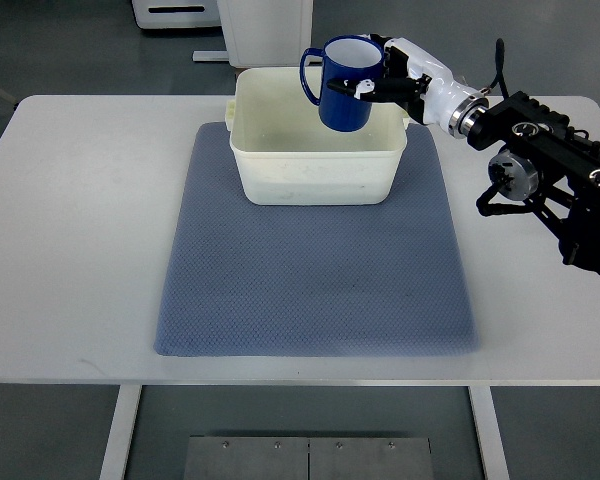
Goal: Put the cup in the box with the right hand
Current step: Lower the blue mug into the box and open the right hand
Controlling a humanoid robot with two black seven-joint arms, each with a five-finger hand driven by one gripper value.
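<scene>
A blue cup with a white inside and a handle on its left hangs upright over the back of the cream box. My right hand comes in from the right edge and is shut on the cup, its white and black fingers wrapped around the cup's right side. The box looks empty inside and stands at the far end of the blue-grey mat. The left arm is not in view.
The mat lies on a white table. My right arm's black forearm stretches over the table's right part. Beyond the far table edge stand a white cabinet and a white device.
</scene>
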